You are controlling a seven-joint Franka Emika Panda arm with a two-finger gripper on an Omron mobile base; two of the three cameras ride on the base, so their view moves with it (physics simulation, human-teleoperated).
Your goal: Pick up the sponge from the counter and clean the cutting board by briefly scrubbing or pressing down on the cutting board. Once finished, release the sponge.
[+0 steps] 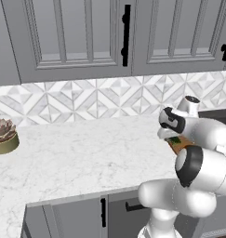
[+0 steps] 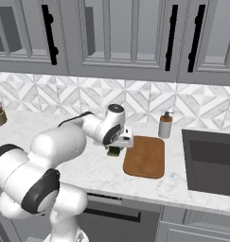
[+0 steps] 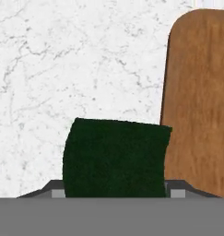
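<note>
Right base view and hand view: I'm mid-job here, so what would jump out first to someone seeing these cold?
The dark green sponge sits between the gripper fingers, over the white counter right beside the cutting board's left edge. The reddish-brown cutting board lies flat between the arm and the dark sink. A soap bottle stands just behind the board by the tiled backsplash.

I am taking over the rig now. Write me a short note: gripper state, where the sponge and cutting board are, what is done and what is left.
Gripper: shut on the sponge, which sits between the fingers, by the cutting board's left edge.
Cutting board: flat on the counter, beside a soap bottle.
Done: sponge gripped.
Left: bring it over the board, press or scrub briefly, release.
</note>
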